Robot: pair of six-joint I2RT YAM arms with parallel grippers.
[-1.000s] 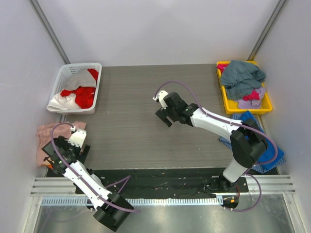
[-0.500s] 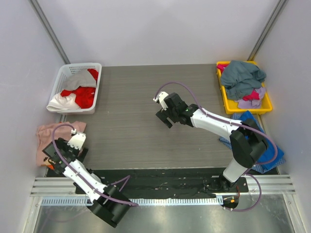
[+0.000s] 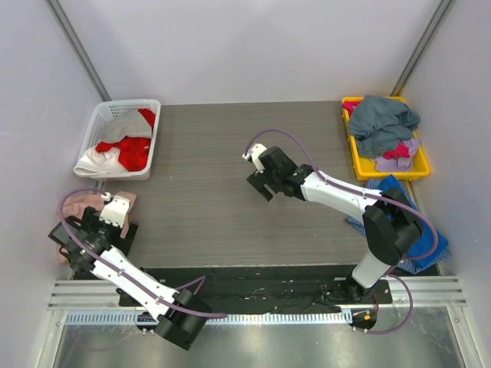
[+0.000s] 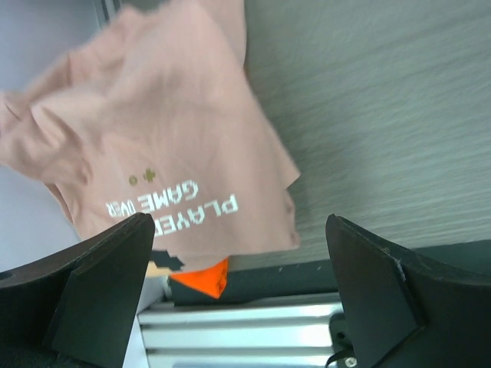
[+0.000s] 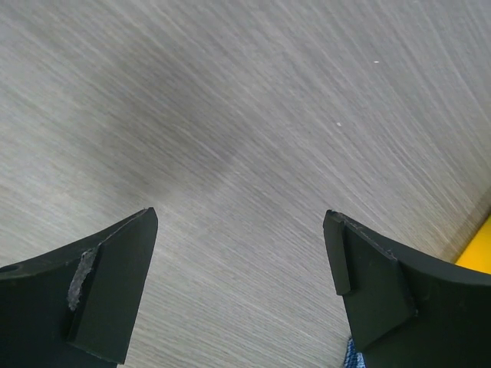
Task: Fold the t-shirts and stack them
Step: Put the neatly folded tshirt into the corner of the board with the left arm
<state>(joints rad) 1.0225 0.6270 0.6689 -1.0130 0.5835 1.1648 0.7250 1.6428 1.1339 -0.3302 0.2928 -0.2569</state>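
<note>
A dusty-pink t-shirt point(image 4: 169, 138) with white lettering lies loosely folded at the table's near left corner point(image 3: 83, 202), and an orange corner point(image 4: 201, 277) shows under its hem. My left gripper point(image 4: 238, 226) hangs open over that hem, holding nothing; from above it sits mostly over the shirt point(image 3: 73, 236). My right gripper point(image 3: 257, 184) is open above the bare middle of the table point(image 5: 242, 218). More t-shirts lie apart: a grey-teal one point(image 3: 381, 123) on the yellow bin, red and white ones point(image 3: 126, 146) in the white basket, and a blue one point(image 3: 395, 188) at the right edge.
The white basket point(image 3: 100, 123) stands at the back left and the yellow bin point(image 3: 418, 165) at the back right. An aluminium rail point(image 4: 245, 337) and black base plate run along the near edge. A wall stands close on the left.
The left arm has mainly risen a little, keeping its wrist over the pink shirt. The right arm has barely moved. Both grippers stay open.
</note>
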